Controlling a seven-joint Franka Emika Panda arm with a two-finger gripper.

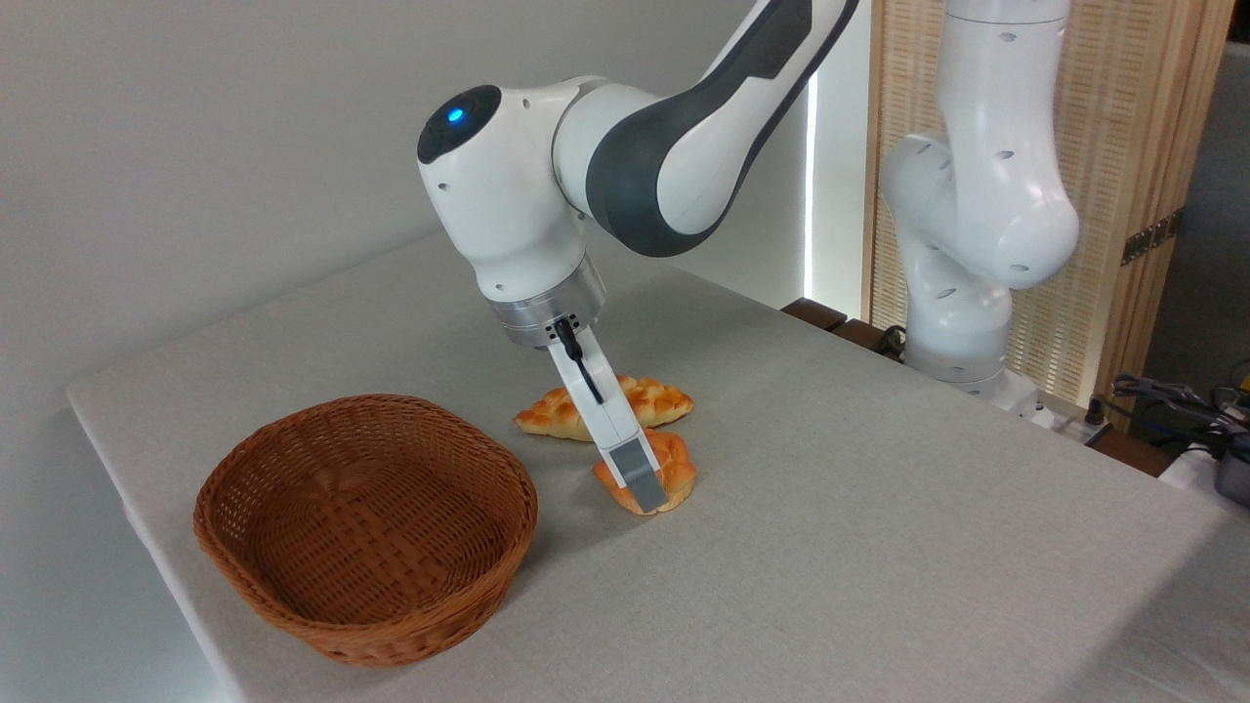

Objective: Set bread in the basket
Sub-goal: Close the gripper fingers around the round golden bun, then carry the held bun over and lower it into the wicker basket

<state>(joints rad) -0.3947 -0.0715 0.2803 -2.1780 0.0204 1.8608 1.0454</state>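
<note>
Fixed camera, looking down across a pale grey cloth-covered table (879, 547). Reaching in from the upper right: a white and dark grey robot arm (664, 146), bending at a rounded joint showing a small blue light. Pointing down and slightly rightward from its wrist: the gripper (649, 493), seen edge-on, with one grey-padded finger (637, 467) lying across the front of the bread (676, 471). Appearing to close around the bread, though the far finger is hidden, so the grip cannot be confirmed. Sitting on the table near the middle of the picture: that small orange-golden bun, resting with its paler base on the cloth. Lying just behind it, at about 11 o'clock from the bun: a longer braided loaf (656, 398), partly hidden by the gripper. Standing at about 8 o'clock from the bun, near but apart: the wide brown wicker basket (293, 586), holding nothing. Rising at the right, past the table's far edge: the arm's white base column (977, 215), before a slatted wooden screen (1143, 146).
</note>
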